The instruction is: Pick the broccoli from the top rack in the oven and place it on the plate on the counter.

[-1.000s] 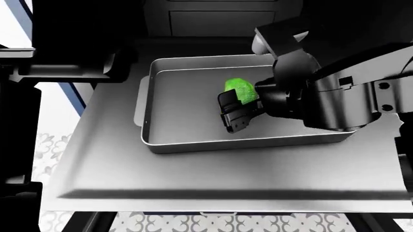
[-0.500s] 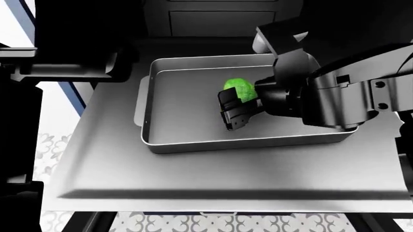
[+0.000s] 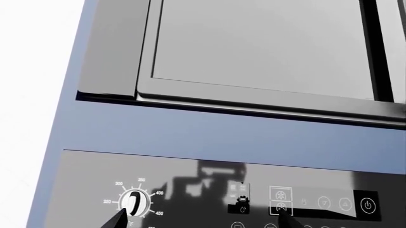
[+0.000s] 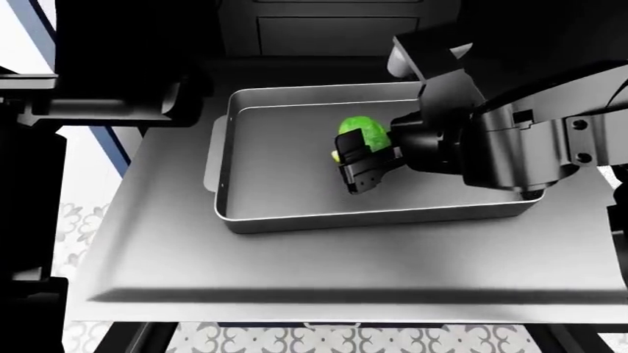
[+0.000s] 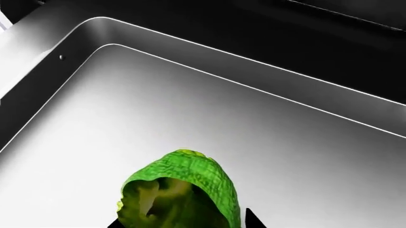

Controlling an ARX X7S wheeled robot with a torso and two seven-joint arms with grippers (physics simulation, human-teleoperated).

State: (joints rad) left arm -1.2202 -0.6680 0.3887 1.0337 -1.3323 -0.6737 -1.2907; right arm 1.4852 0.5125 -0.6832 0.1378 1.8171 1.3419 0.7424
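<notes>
Broccoli [image 4: 360, 135] inside the grey baking tray [image 4: 284, 184], toward its right half, nearer the back rim than the front. Pinched between the black fingers of the right gripper [image 4: 355, 158], closed on the floret, pale stem poking out at the left. Whether lifted clear of the tray floor: cannot tell. Tray resting on the top rack [image 4: 196, 272], pulled out of the dark oven [image 4: 324, 29], the open oven door beneath it. Left gripper [image 3: 201, 221] pointed at a control panel [image 3: 209, 190] with a dial [image 3: 134, 202]; only two dark fingertips showing, spread well apart, gripping nothing.
</notes>
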